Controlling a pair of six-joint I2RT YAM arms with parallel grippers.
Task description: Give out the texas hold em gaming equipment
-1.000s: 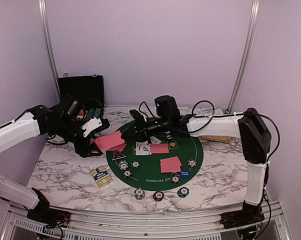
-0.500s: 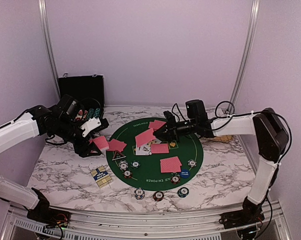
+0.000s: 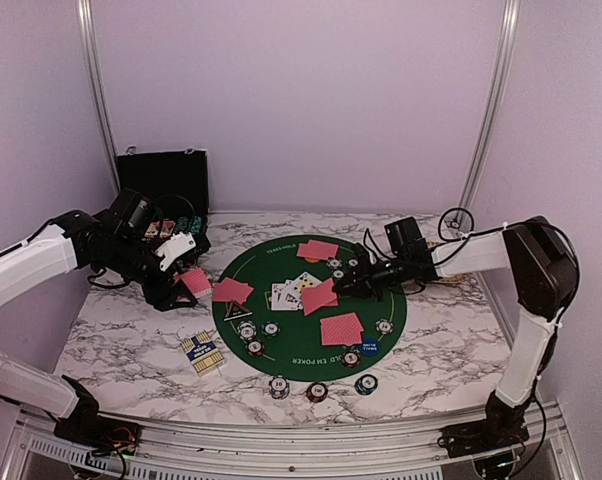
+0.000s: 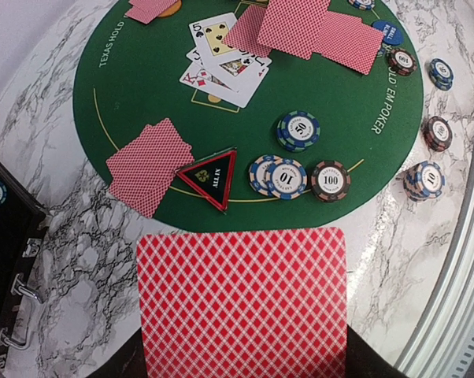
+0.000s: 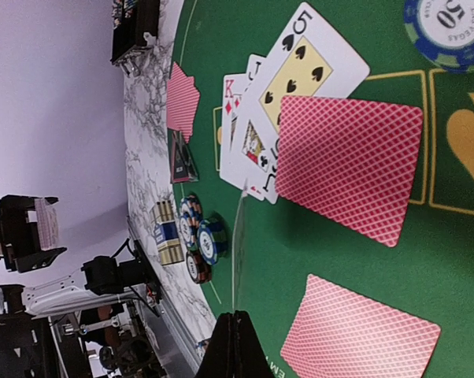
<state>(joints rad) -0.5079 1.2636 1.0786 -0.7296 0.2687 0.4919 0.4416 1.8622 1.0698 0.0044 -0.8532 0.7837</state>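
On the round green mat [image 3: 381, 300] lie red-backed playing cards [image 3: 232, 291], three face-up cards [image 3: 289, 293], striped poker chips [image 3: 247, 330], a black triangular button [image 3: 239, 312] and a blue round button [image 3: 369, 347]. My left gripper [image 3: 186, 277] hovers over the marble left of the mat. It holds a deck of red-backed cards [image 4: 242, 303], which hides its fingers. My right gripper [image 3: 344, 287] is low over the mat's middle. It is shut on a red-backed card [image 3: 317, 297], seen edge-on [image 5: 237, 252] in the right wrist view above my right gripper [image 5: 235, 335].
A black hinged case [image 3: 164, 190] stands open at the back left, just behind the left arm. A blue and gold card box [image 3: 199, 351] lies on the marble near the mat's left front. Three chip stacks [image 3: 317, 391] sit off the mat in front. Metal rail runs along the near edge.
My right gripper has drawn away from the left gripper, carrying a red-backed card rightward to the mat's middle. The left gripper has pulled back slightly left, still holding its deck of cards.
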